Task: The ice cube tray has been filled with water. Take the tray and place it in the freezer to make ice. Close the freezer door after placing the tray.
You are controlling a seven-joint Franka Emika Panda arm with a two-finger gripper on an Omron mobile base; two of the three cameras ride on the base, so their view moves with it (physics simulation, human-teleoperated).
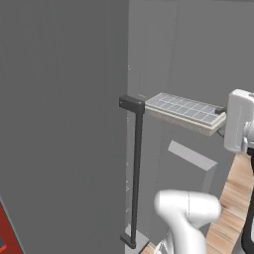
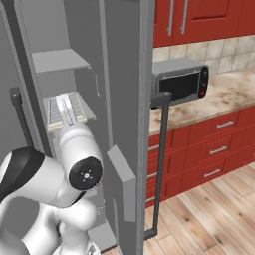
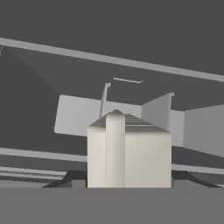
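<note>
The tall grey freezer [image 2: 55,30] stood open, its grey interior showing a flat grey shelf [image 2: 60,61] high up and, below it, the flat oblong off-white ice cube tray [image 1: 186,111] with its grid of pale grey-blue cells. In the right base view the tray [image 2: 67,110] sat at the height of a lower shelf inside the compartment; whether it rested on that shelf or hung just above it could not be told. No other contents were visible in the freezer.

The tall plain grey freezer door [image 2: 124,99] was swung out wide — its dark vertical bar handle [image 2: 160,164] stood on its outer edge, and a small grey bin [image 2: 122,182] jutted from its inner face. Beyond the door stood a grey microwave [image 2: 180,82] on a beige speckled surface [image 2: 234,92], with red cabinet drawers [image 2: 214,144] beneath and a wooden plank floor [image 2: 214,214].

In the hand view the tray's near end [image 3: 129,153] filled the space directly ahead of the end effector [image 3: 129,181], held lengthwise and pointing into the freezer. The end effector was closed on that near end, with the tray stretching away from it.
</note>
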